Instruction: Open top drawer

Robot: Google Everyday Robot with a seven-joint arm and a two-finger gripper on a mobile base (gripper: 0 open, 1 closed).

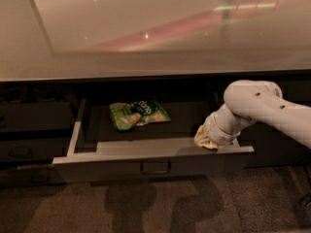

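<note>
The gripper [208, 139], whose grasp cannot be told, is found at the right end of the pulled-out top drawer [107, 171], whose long front is stretched leftward from it.

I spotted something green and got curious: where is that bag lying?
In the camera view, the green snack bag lies inside the open top drawer, left of centre toward the back; the gripper is at the drawer's right front rim.
</note>
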